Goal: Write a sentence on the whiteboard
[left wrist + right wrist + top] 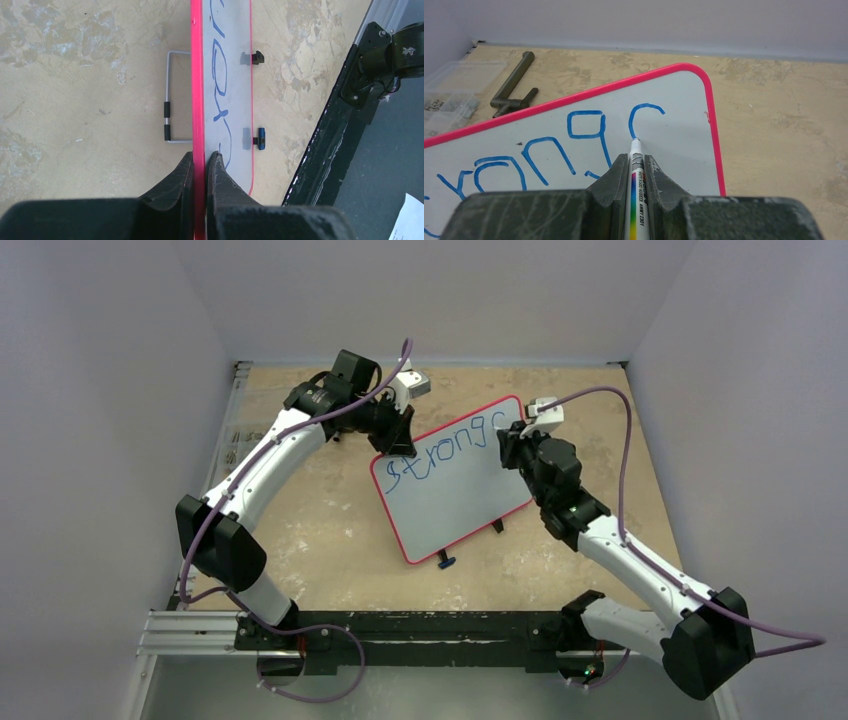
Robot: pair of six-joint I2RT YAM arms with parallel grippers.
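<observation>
Left jaws are shut tight on the whiteboard (450,505). They pinch its pink frame (197,75) at the corner by the first letter, one side on the written face, the other on the back. Prob. reason: the board looks propped at a tilt on small black feet (256,57) w/ a wire stand (170,100) behind it, so pen pressure would push or spin it w/o a clamp. Gripping only the rim leaves the writing area free.

Right jaws are shut on a marker (639,195), barrel running straight out btwn them, tip (634,142) touching the board. Held along the jaw axis like that, the pen points where the wrist points.

The board sits in the middle of the table (330,550), turned diagonal btwn the two arms. That angle puts the text line across the reach of the right arm (640,560), while the left arm (270,455) gets at its corner w/o crossing.

The sentence (445,452) reads blue "strong", then a lone hooked stroke near the far-right corner, w/ the tip at its lower end. So approx. one word is done and the next letter is under way; which letter, can't tell. There's little room before the frame on that line, so later words likely need a new line lower down. Risks: the board slipping in the clamp, or a stroke running onto the frame.
</observation>
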